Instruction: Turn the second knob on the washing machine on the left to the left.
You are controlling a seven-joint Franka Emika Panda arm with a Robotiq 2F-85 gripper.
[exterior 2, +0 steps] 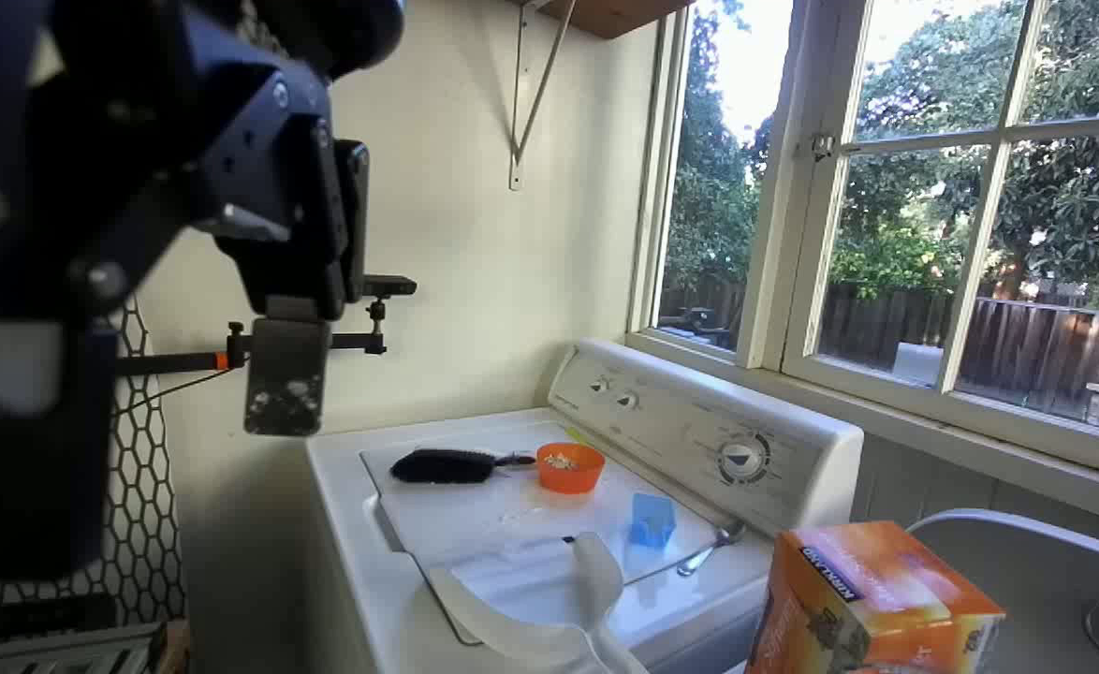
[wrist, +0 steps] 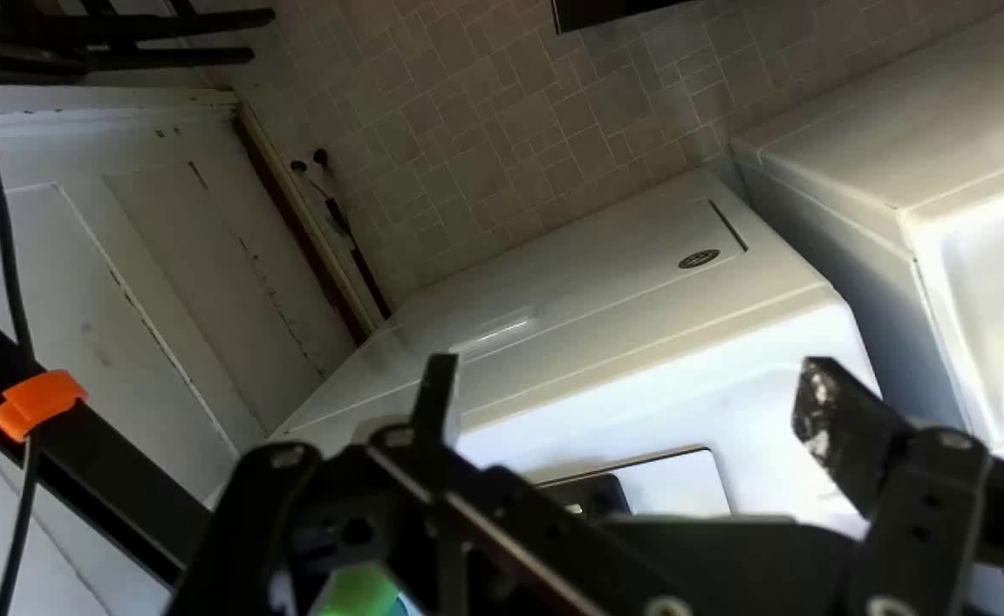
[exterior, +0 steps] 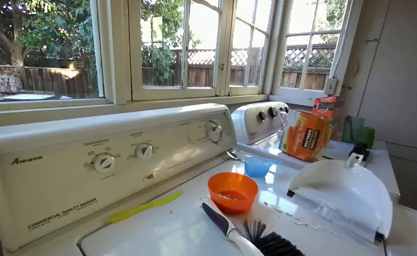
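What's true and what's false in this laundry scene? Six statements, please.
The orange plastic bowl sits on the white Amana washer. True.
The yellow-green plastic utensil lies inside the bowl. False: the utensil lies outside it.
The black two-fingered gripper is open. True.
The gripper touches the washer's second round white knob. False: nothing touches the knob.
A silver-coloured spoon lies near the light-blue plastic cup. True.
The black-bristled brush lies inside the white plastic dustpan. False: brush and dustpan lie apart.

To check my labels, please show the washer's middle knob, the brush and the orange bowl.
Middle knob (exterior: 144, 151): in an exterior view, front face.
Brush (exterior 2: 445, 466): in an exterior view, bristles.
Orange bowl (exterior 2: 571, 481): in an exterior view, outer wall.
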